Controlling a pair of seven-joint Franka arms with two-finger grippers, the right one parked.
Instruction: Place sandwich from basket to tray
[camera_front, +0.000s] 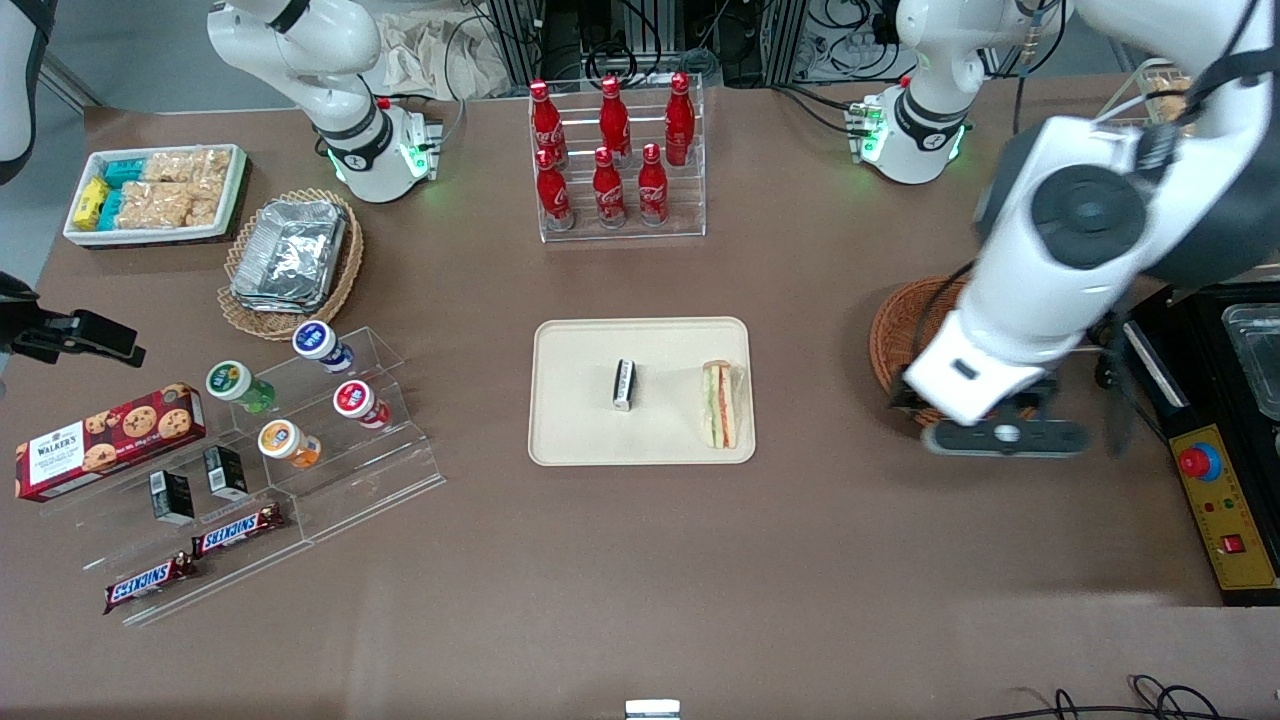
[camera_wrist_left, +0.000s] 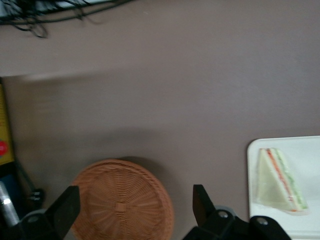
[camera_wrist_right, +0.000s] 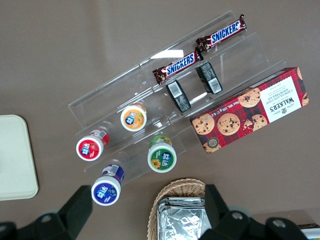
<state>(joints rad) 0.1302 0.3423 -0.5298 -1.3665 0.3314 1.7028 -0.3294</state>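
Observation:
The sandwich (camera_front: 720, 404) (camera_wrist_left: 280, 181), a pale wedge with green, red and orange layers, lies on the beige tray (camera_front: 580, 420) (camera_wrist_left: 310, 150), at the tray's edge toward the working arm's end. The orange-brown woven basket (camera_front: 900, 330) (camera_wrist_left: 120, 205) stands beside the tray and shows nothing inside. My left gripper (camera_front: 1005, 437) (camera_wrist_left: 134, 197) hangs above the basket, open, with nothing between its black fingers (camera_wrist_left: 200, 200). In the front view the arm covers much of the basket.
A small black-and-white bar (camera_front: 624, 384) lies mid-tray. A rack of red bottles (camera_front: 615, 150) stands farther from the front camera. A clear stand with cups and snacks (camera_front: 330, 400) lies toward the parked arm's end. A yellow control box (camera_front: 1215, 490) lies beside the basket.

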